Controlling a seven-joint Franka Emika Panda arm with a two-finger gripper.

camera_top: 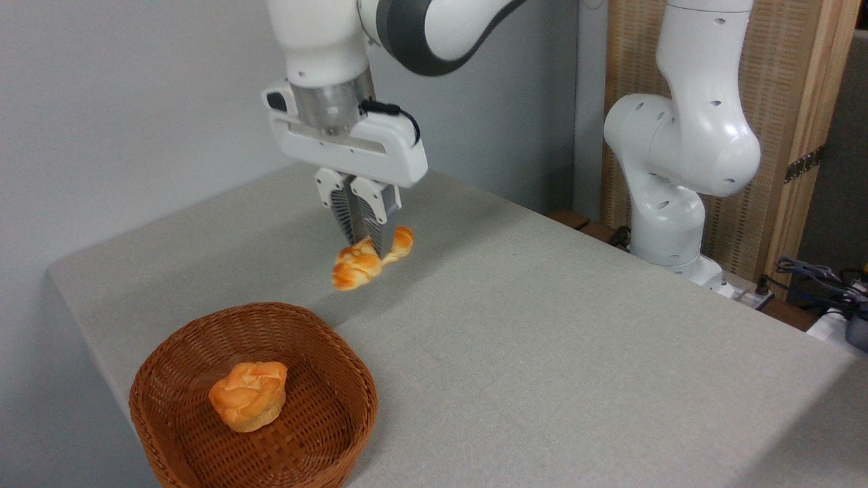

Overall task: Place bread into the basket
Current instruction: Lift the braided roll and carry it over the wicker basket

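The bread (355, 267), a long braided golden loaf with browned ridges, hangs tilted a little above the grey table, its pointed end down to the left. My gripper (369, 245) is shut on its middle, fingers (382, 230) pointing down and hiding part of the loaf. The basket (160, 369), round reddish-brown wicker with a thick rim, sits at the front left, below and left of the held loaf.
A small round orange bun (248, 394) lies inside the basket, left of centre. The robot's white base (668, 169) stands at the back right beside a wooden panel. Cables (820, 281) lie off the table's right edge. The table's left edge runs close to the basket.
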